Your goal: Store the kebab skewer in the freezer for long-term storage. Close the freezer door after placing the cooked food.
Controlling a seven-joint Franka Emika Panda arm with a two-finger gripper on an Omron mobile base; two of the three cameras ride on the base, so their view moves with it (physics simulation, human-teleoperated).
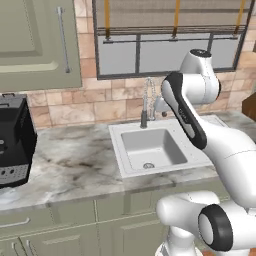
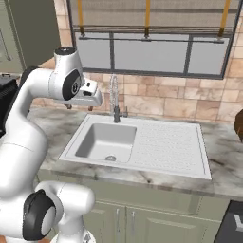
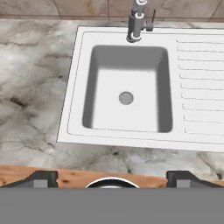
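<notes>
The pincer (image 3: pixel 112 177) is spread wide and holds nothing, high above the sink (image 3: pixel 127 89) in the marble surface (image 3: pixel 35 87). I cannot find the kebab skewer or freezer here. Finding them probably comes next, so the base must turn.

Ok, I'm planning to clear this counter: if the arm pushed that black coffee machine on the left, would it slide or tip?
Probably slide rather than tip: the coffee machine looks boxy and broad-based, sitting flat on the marble counter. It is likely heavy, judging by its bulk next to the sink. A push high up might still rock it.
</notes>
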